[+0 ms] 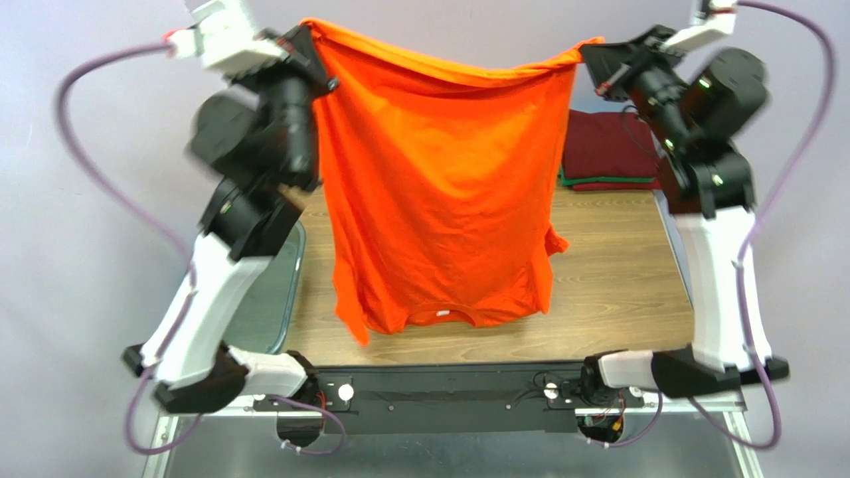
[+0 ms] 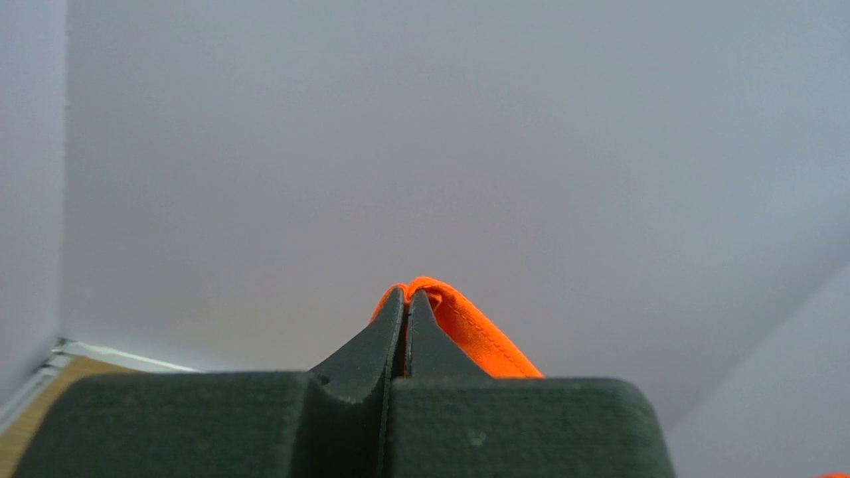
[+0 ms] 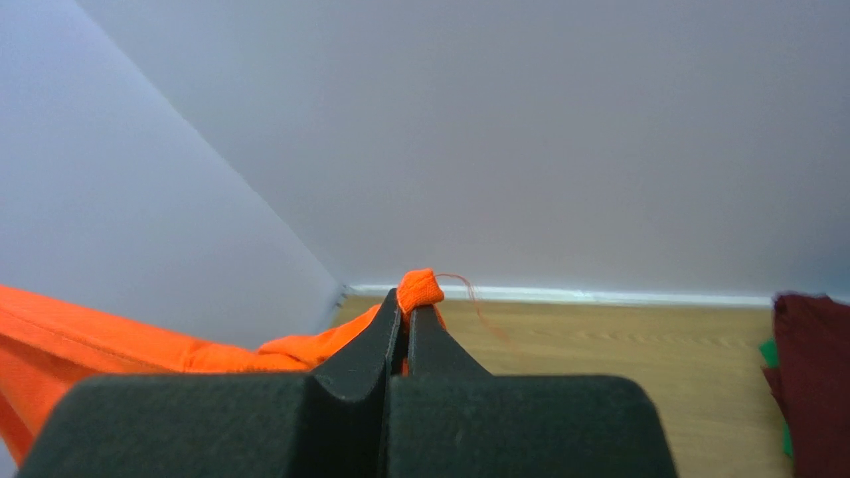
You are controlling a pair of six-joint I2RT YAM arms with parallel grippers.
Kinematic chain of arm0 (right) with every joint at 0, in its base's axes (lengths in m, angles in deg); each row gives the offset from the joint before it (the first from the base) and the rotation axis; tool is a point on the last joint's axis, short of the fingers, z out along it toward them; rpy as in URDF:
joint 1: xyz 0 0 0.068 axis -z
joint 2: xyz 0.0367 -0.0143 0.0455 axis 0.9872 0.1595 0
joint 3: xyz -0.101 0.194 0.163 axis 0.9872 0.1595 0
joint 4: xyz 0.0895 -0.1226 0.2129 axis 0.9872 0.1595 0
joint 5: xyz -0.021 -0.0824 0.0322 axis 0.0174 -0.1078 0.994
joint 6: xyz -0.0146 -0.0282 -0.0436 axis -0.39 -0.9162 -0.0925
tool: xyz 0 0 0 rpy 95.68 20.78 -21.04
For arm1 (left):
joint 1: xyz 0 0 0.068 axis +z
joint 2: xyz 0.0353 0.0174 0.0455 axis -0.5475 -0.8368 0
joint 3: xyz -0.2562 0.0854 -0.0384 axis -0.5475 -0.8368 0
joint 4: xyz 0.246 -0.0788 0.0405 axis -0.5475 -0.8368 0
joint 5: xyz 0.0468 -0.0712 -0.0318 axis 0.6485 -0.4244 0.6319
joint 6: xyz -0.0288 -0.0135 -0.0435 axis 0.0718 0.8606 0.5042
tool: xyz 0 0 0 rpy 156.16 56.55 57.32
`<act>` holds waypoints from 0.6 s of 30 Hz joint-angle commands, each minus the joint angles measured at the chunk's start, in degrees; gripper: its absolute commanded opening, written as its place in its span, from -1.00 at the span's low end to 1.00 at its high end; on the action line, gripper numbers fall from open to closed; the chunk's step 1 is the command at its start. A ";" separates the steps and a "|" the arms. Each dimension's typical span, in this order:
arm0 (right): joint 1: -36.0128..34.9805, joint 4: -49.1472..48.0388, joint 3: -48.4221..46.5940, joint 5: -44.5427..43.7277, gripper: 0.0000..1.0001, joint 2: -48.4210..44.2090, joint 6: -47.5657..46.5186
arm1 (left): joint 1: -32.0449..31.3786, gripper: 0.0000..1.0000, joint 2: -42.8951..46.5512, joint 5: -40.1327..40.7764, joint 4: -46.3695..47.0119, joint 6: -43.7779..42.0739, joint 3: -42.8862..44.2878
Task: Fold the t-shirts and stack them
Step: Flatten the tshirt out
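The bright orange soft cloth t-shirt [image 1: 439, 189] hangs above the light wooden table [image 1: 619, 289], long axis vertical and collar lowest, directly beneath the left gripper [image 1: 313, 42] and right gripper [image 1: 591, 58], each clamped on one hem corner.

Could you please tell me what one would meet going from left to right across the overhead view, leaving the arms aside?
plastic bin → hanging orange t-shirt → stack of folded shirts
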 commanded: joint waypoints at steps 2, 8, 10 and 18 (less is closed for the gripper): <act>0.26 0.85 -6.75 -4.90 -0.99 10.01 -5.00 | 11.30 -1.00 -7.89 -12.82 -2.57 3.01 4.90; 0.35 0.68 -26.25 -8.33 -0.99 25.28 -8.61 | 21.51 -1.00 -25.38 -26.63 -8.72 3.55 29.91; 0.35 0.59 -33.52 -8.51 -0.99 28.88 -9.31 | 22.04 -1.00 -28.91 -28.21 -8.90 1.36 37.76; 0.44 -0.46 -22.90 -8.51 -0.99 23.38 -10.11 | 22.13 -1.00 -15.49 -29.54 0.60 -0.07 17.25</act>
